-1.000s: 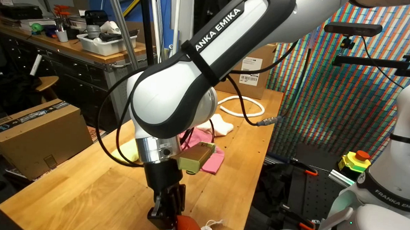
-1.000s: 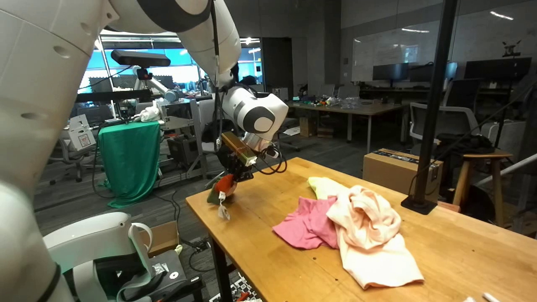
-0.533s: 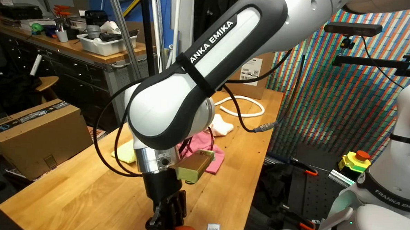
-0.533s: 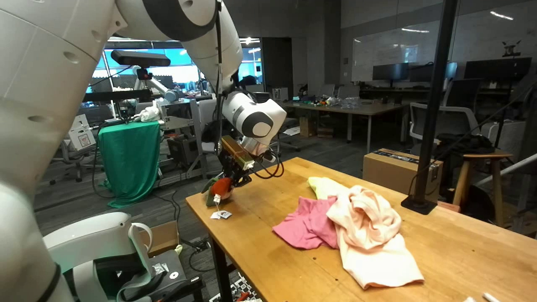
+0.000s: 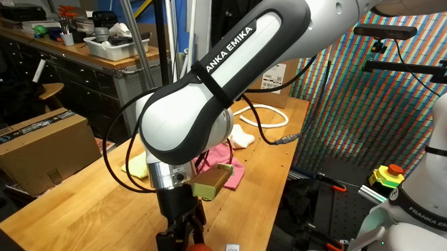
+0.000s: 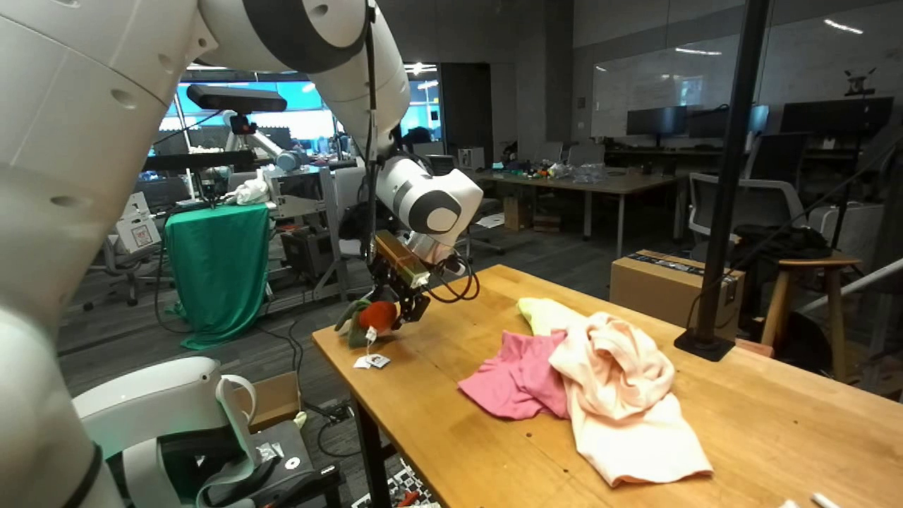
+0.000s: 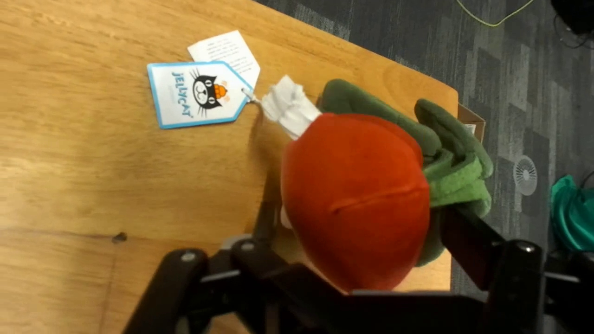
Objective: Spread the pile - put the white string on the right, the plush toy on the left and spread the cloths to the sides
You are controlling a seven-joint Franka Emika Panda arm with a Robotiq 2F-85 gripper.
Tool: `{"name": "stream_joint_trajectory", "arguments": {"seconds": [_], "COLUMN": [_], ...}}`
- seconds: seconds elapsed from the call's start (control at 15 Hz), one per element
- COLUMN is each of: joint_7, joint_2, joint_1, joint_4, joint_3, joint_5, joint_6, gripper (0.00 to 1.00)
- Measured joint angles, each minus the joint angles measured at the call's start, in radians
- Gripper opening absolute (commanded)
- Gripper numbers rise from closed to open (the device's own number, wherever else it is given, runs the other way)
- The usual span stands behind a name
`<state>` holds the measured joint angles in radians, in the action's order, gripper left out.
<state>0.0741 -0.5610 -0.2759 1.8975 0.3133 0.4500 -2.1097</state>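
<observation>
The plush toy [image 7: 357, 195] has come down to the worktop [image 6: 437, 353] near its corner, and the pincer [image 7: 359, 215] has spread around it. Placing it seems nearly done; next calls for lifting clear, then parting the pink cloth [image 6: 518, 374], cream cloth [image 6: 621, 395] and yellow-green cloth [image 6: 547, 314]. Count: one toy, three bunched cloths and, past them, one white string [image 5: 272, 125].

Table [image 5: 91, 210] in both exterior views; wrist close above plush toy [image 7: 357, 195].
</observation>
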Motion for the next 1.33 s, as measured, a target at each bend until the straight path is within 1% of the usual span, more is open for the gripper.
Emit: {"name": "stream_joint_trajectory", "arguments": {"seconds": [0.4, 0.73, 0.87, 1.0, 1.07, 1.33], "joint_7": [-0.011, -0.034, -0.057, -0.084, -0.104, -0.198], "joint_2": [0.010, 0.049, 0.069, 0.087, 0.095, 0.106], "joint_1": [0.000, -0.001, -0.003, -0.007, -0.013, -0.052], "joint_4": [-0.031, -0.044, -0.044, -0.044, -0.042, -0.023], "joint_3": [-0.002, -0.001, -0.003, -0.012, -0.021, -0.085], "joint_5": [-0.011, -0.017, -0.041, -0.087, -0.128, -0.344], "joint_6": [0.002, 0.002, 0.001, 0.000, -0.004, -0.053], "gripper": [1.00, 1.00, 1.00, 1.00, 1.00, 1.00]}}
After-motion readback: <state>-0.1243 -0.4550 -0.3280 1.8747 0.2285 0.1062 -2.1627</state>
